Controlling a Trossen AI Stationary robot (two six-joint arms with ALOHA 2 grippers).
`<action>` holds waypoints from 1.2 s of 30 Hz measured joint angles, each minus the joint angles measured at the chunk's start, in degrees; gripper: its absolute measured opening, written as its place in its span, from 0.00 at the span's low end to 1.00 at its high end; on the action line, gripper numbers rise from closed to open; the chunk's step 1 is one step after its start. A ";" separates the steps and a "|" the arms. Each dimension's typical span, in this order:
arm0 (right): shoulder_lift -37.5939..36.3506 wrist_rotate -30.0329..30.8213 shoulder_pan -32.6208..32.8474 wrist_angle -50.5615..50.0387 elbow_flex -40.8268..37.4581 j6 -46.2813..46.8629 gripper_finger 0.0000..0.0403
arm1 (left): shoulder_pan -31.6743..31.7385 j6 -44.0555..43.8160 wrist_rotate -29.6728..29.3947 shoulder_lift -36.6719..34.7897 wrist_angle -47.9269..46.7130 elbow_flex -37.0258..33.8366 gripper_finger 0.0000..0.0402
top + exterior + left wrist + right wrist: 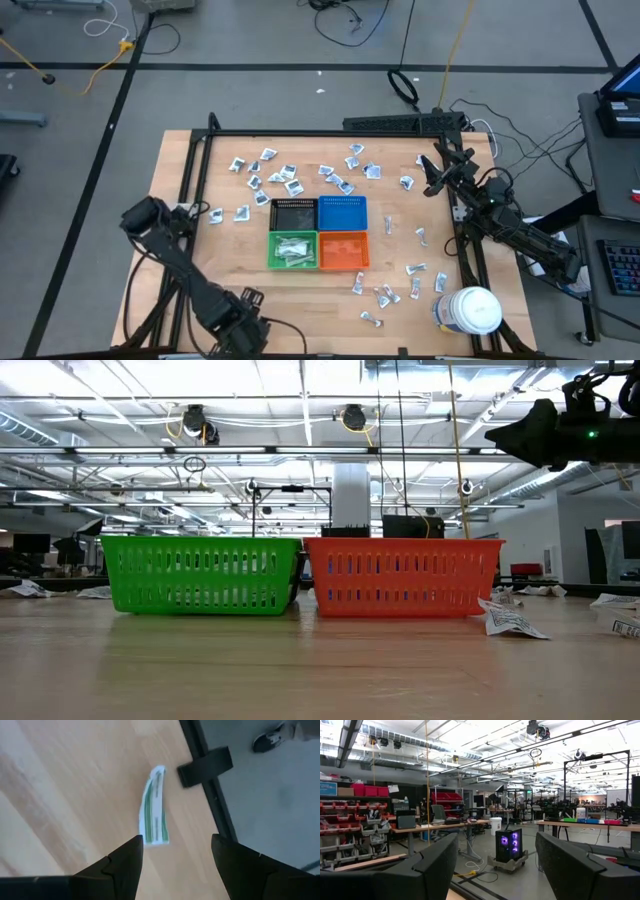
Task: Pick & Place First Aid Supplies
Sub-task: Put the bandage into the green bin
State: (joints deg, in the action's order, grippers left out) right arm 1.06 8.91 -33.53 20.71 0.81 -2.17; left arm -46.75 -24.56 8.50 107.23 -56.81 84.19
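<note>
1. Your left gripper (175,857) hangs by the table's (230,250) near edge, at about 7 o'clock from the bins, jaws spread wide and holding nothing.
2. A long narrow strip packet with green marks (154,807) lies flat on the wood just ahead of those fingertips, between their lines and apart from both; the black frame rail (207,785) runs close beside it.
3. In the high view that strip is hard to pick out under the arm.
4. Your right gripper (495,862) is raised near the table's far right corner, about 2 o'clock from the bins, jaws wide and empty, facing the room.
5. The other first aid packets (290,180) lie scattered from 10 to 2 o'clock beyond the bins, with another cluster (385,293) at 4 to 5 o'clock near the white jar (470,310).
6. Some packets lie in the green bin (293,250); in the low view its wall hides them, and you cannot read any print.
</note>
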 joint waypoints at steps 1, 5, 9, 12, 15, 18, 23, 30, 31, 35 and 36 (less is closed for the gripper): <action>0.00 0.00 0.00 0.00 0.01 0.00 0.65 | -0.03 0.00 -0.39 0.34 0.26 0.00 0.60; -0.01 0.00 0.00 0.00 0.01 0.00 0.65 | 0.04 0.22 -2.82 2.15 0.18 -0.09 0.60; -0.02 0.00 0.01 0.00 -0.01 0.00 0.65 | -0.02 0.51 -3.57 4.55 0.56 -0.09 0.60; 0.00 0.00 0.02 0.00 0.00 0.00 0.65 | -0.49 1.07 -3.96 6.51 0.91 -0.11 0.60; 0.00 0.00 0.02 0.00 0.01 -0.02 0.65 | -0.77 2.18 -5.02 8.12 2.25 -0.11 0.60; -0.01 0.01 0.00 0.00 0.00 -0.02 0.65 | -1.02 2.89 -7.23 9.47 3.58 -0.14 0.60; -0.02 0.00 0.00 0.01 0.00 0.00 0.65 | -1.02 3.02 -7.13 10.55 4.96 -0.14 0.60; -0.02 0.00 0.00 0.00 0.00 0.00 0.65 | -1.17 4.56 -6.91 10.97 5.08 -0.14 0.46; -0.02 -0.02 0.00 -0.02 0.00 0.00 0.65 | -1.17 4.61 -6.82 11.06 5.16 -0.18 0.43; -0.02 0.00 0.00 0.02 0.00 0.00 0.65 | -1.17 4.39 -5.38 10.97 7.65 -1.49 0.27; -0.02 0.00 0.01 0.08 0.00 0.00 0.65 | -1.17 4.37 -5.31 10.90 7.60 -1.60 0.23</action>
State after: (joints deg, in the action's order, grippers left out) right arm 1.04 8.91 -33.53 20.79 0.81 -2.17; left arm -47.92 -20.19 3.19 118.13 -49.21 82.58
